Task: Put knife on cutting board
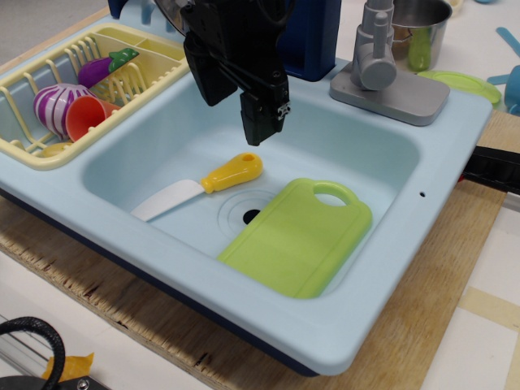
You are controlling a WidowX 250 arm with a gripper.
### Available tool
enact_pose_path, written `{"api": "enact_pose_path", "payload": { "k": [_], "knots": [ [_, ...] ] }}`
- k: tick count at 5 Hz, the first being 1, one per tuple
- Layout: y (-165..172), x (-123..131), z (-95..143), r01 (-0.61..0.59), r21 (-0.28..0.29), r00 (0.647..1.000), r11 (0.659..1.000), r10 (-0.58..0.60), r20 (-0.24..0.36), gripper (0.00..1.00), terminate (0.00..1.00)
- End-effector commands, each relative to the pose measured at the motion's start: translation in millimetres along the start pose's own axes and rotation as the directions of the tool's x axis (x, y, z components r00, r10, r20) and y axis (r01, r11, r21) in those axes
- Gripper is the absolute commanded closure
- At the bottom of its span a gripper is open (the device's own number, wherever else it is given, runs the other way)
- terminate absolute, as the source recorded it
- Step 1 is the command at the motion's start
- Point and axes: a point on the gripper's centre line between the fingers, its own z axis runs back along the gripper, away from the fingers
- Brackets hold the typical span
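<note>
The knife (203,185) lies flat on the floor of the pale blue sink (382,268), its yellow-orange handle pointing right and its white blade pointing left toward the front wall. The lime-green cutting board (296,240) lies in the sink's right half, handle hole at the far end, its near-right part leaning up the sink wall. The knife is left of the board and apart from it. My black gripper (244,114) hangs above the sink, over and just behind the knife handle, holding nothing. Its fingers point down; I cannot tell how wide they stand.
A yellow dish rack (146,49) at the left holds a purple-white toy, an orange cup and an eggplant. A grey faucet (378,57) stands at the sink's back right, with a metal pot (422,32) behind it. The sink drain (250,215) sits between knife and board.
</note>
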Motion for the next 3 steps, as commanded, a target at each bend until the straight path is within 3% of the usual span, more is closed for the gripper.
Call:
{"api": "enact_pose_path", "payload": {
  "k": [1, 3],
  "knots": [
    [0, 0, 0, 0.000, 0.000, 1.000, 1.000, 0.000, 0.000, 0.00, 0.00],
    [12, -13, -28, -0.038, -0.028, 0.999, 0.999, 0.038, -0.018, 0.00, 0.00]
  ]
}}
